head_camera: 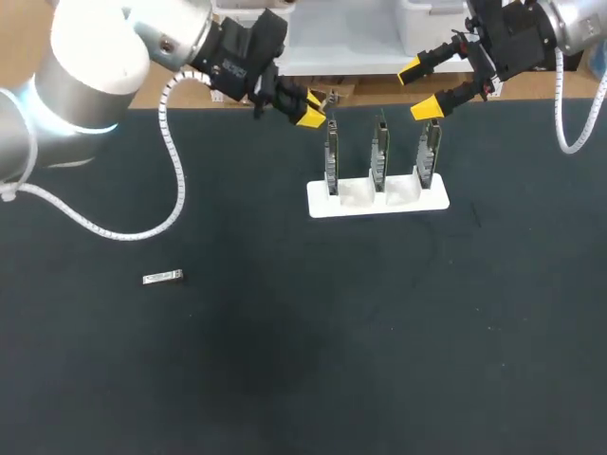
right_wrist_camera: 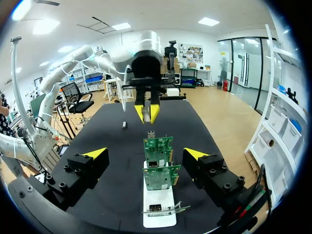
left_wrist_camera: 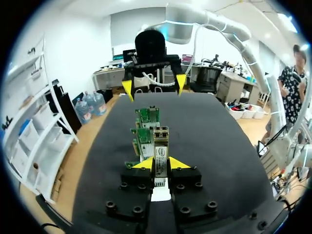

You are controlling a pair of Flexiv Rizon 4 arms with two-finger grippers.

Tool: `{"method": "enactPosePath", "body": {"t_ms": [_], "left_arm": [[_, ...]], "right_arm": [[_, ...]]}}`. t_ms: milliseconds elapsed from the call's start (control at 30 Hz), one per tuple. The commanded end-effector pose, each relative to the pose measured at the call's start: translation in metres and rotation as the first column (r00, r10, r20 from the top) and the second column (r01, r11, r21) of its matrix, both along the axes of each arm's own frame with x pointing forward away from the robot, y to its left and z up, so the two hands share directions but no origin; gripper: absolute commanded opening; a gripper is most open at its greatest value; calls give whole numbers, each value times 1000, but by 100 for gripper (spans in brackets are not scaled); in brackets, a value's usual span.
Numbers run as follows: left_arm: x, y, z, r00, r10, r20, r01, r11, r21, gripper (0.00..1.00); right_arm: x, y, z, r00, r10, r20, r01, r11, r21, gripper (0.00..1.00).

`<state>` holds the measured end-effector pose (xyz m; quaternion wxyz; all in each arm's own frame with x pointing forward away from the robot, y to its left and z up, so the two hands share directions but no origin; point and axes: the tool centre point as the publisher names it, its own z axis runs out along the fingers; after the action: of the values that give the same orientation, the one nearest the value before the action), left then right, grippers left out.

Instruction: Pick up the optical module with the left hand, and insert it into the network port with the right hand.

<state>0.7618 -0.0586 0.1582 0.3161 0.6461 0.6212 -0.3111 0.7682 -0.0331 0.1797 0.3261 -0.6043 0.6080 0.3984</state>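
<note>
My left gripper [head_camera: 314, 107] hovers just behind the left end of the board stand, shut on a small silver optical module [head_camera: 332, 96]. In the left wrist view the module [left_wrist_camera: 161, 155] sits upright between the yellow tips of the gripper [left_wrist_camera: 161, 164]. Three green network boards [head_camera: 379, 156] stand on edge in a white stand [head_camera: 377, 200]. My right gripper [head_camera: 424, 88] hangs open above the stand's right end, holding nothing. In the right wrist view the boards [right_wrist_camera: 157, 146] lie between the wide-apart fingers of my right gripper [right_wrist_camera: 146, 153], with the left gripper [right_wrist_camera: 146, 113] facing it beyond them.
A second silver module [head_camera: 162, 277] lies flat on the dark table mat at the left, also seen far off in the right wrist view [right_wrist_camera: 124, 125]. The white cable of my left arm [head_camera: 171, 152] loops down over the mat.
</note>
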Motion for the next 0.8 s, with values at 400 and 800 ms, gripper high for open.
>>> {"method": "enactPosePath", "body": {"t_ms": [400,800], "left_arm": [[-11,30,9,950,207,232,-114,927,-357,0],[8,4,24,967,56,247,62,895,-442,0]], "right_arm": [[-2,0,0,1000,-3,3,3,1000,-1,100],[-2,0,0,1000,-3,3,3,1000,-1,100]]}}
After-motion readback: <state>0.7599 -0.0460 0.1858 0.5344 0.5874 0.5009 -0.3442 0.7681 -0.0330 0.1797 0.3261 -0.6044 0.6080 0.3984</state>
